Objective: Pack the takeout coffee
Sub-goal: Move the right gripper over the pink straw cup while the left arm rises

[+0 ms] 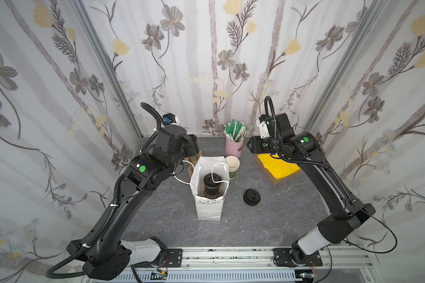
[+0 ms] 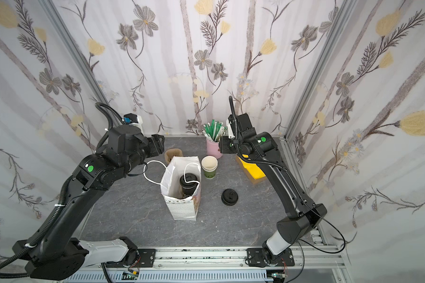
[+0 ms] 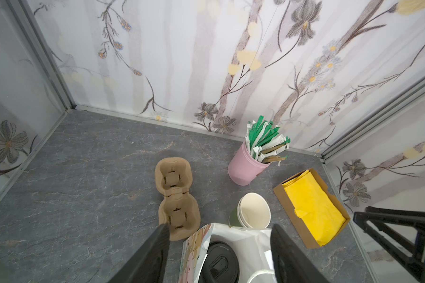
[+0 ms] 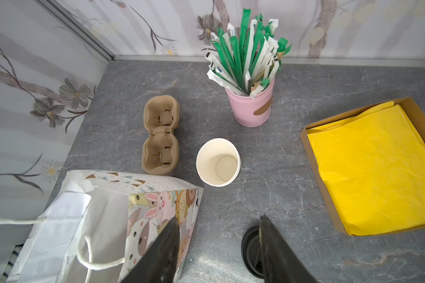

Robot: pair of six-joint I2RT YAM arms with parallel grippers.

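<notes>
Left gripper [image 3: 220, 227]: fingers spread wide, nothing gripped, poised over the far rim of the white bag [image 1: 207, 208]. Right gripper [image 4: 219, 219]: fingers likewise parted and empty, raised near the pink straw holder [image 4: 250, 110], well apart from the bag. Below the left fingers, inside the bag: the takeout coffee [image 1: 211, 185], upright, black lid on, with one rope handle [image 1: 220, 181] draped across that lid and the other handle looping out toward the left arm. Around the bag on the table: a stack of lidless cups [image 1: 232, 165] just beside it, a brown cup carrier [image 3: 176, 196] behind it, a loose black lid [image 1: 252, 196] off toward the right arm, and a box of yellow napkins [image 4: 373, 171] farther out.

Judging by this, cup placed and the straws next. To do that well: lift the left gripper clear, keeping both fingers outside the rope loops. Avoid brushing the thin paper wall, likely to tip or crumple under a light knock. Keep the right gripper high over the stacked cups on the way to the straws. Leave the cup standing, untouched.
</notes>
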